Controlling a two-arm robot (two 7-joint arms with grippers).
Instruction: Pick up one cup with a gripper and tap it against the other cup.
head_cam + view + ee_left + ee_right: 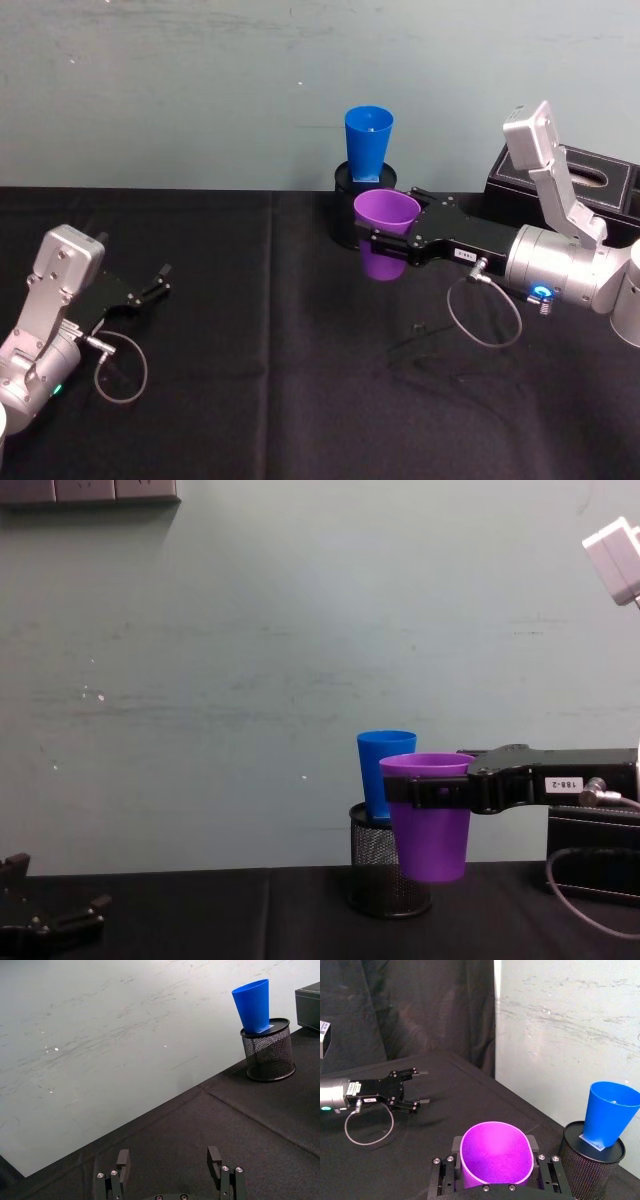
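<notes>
purple cup (386, 230), smooth, tapered, plain

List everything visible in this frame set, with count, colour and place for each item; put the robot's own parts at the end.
purple cup: 1, purple, held above the table, in front of the mesh holder
blue cup: 1, blue, upright on top of the mesh holder
mesh holder: 1, black, at the table's far edge
box: 1, black, far right of the table
table: 1, black cloth cover
right gripper: 1, black, shut on the purple cup
left gripper: 1, black, open, low at the table's left
</notes>
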